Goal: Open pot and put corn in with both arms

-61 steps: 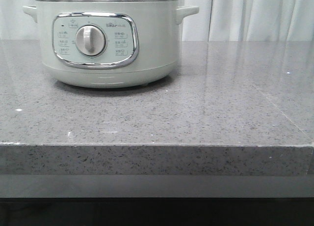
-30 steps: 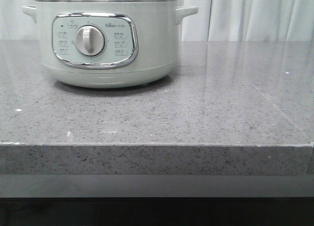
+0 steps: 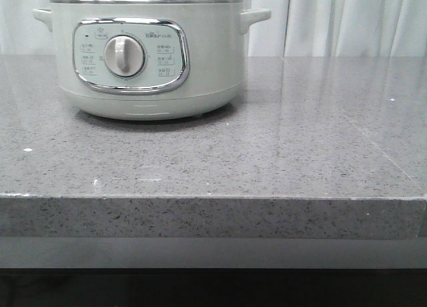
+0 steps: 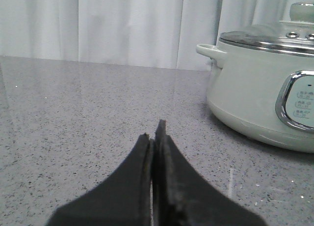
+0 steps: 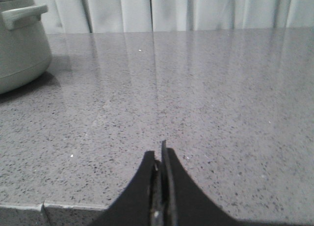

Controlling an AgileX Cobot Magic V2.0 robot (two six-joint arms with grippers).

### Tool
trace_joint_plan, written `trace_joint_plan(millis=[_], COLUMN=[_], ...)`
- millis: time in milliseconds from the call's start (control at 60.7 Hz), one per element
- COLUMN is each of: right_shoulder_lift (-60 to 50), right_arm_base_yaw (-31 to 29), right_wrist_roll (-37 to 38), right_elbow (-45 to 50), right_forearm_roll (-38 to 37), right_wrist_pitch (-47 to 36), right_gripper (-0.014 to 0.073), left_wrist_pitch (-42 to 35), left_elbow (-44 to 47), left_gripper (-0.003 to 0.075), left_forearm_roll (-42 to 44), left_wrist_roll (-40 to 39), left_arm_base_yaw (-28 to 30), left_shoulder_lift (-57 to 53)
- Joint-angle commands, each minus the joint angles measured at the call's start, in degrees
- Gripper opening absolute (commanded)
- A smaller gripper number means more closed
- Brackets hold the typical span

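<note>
the grey speckled tabletop point(image 3: 280, 153) stretches wide, with pale curtains point(image 3: 347, 20) hanging behind it. on it, toward the robot's left and at the far side, stands the pale green pot point(image 3: 147, 60), upright, its dial point(image 3: 125, 55) and chrome-framed panel facing the camera. the lid point(image 4: 274, 37) sits on the pot, flat on the rim, its knob point(image 4: 301, 11) standing up on top; the left wrist view shows this plainly. two small side handles stick out from the pot's wall.

the left gripper point(image 4: 156, 132) hangs low over the tabletop, well apart from the pot, its jaws pressed together with nothing between them. the right gripper point(image 5: 160, 155) hangs over the bare near edge of the tabletop on the other side, its jaws likewise pressed together on nothing.

no corn can be seen on the tabletop in these views, and the inside of the pot is hidden under the lid. so the scene fits two stages: a closed pot with the corn somewhere out of view, or a pot closed again with the corn already inside. the pictures do not settle which. as things lie, the pot is shut, both arms are free, and neither touches anything.
</note>
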Motion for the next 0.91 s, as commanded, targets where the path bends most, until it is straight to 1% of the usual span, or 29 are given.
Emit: trace_joint_plan(millis=[0,66,148,247,363,890], right_shoulder_lift=[-1.48,-1.48,-1.48,-1.48,-1.48,-1.48], right_arm_base_yaw=[2.11,3.99,3.14,0.84,-0.31,-0.31], right_wrist_roll=[2.39,7.54,12.83,16.19,16.19,17.76], right_elbow=[0.00,0.00,0.00,0.00,0.00,0.00], right_forearm_roll=[-4.72,-10.28,-14.85,-16.35,-16.35,-16.52], right_wrist_pitch=[-6.19,-8.20,-10.52,-12.16,-12.31,-12.33], right_gripper=[-0.0067,-0.0067,-0.0067,-0.0067,-0.0067,-0.0067], left_wrist_pitch=[-4.23,-4.23,-4.23,-4.23,-4.23,-4.23], left_elbow=[0.28,0.28,0.28,0.28,0.28,0.28], left_gripper=[-0.0020,-0.0020,-0.0020,-0.0020,-0.0020,-0.0020], left_forearm_roll=[-0.44,-0.44,-0.44,-0.44,-0.44,-0.44], left_wrist_roll=[-0.07,-0.07,-0.07,-0.07,-0.07,-0.07], left_arm_base_yaw=[0.07,0.07,0.07,0.07,0.07,0.07], left_shoulder_lift=[-1.05,-1.05,-1.05,-1.05,-1.05,-1.05])
